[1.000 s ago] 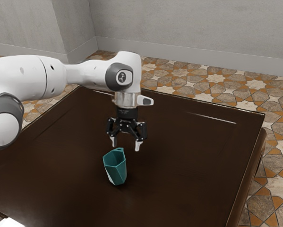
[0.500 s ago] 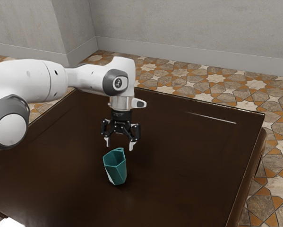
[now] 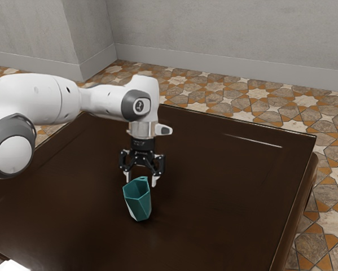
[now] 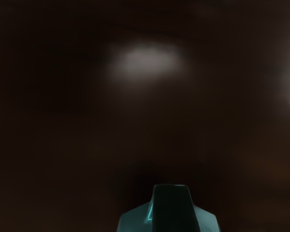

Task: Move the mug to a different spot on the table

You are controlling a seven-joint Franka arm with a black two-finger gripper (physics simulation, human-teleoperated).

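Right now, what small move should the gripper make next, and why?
Probably lower it straight down a little: the gripper hangs open right at the rim of the teal mug, which stands upright on the table, not yet gripped.

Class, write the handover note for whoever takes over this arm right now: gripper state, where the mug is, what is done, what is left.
Gripper: open, pointing down, fingertips about level with the mug's rim, holding nothing.
Mug: teal, standing on the dark table, directly under the hand; the wrist view has it at the lower edge.
Done: the hand is lined up over the mug.
Left: lower around the mug, close on it, lift, carry it to another spot on the table, set it down and release.
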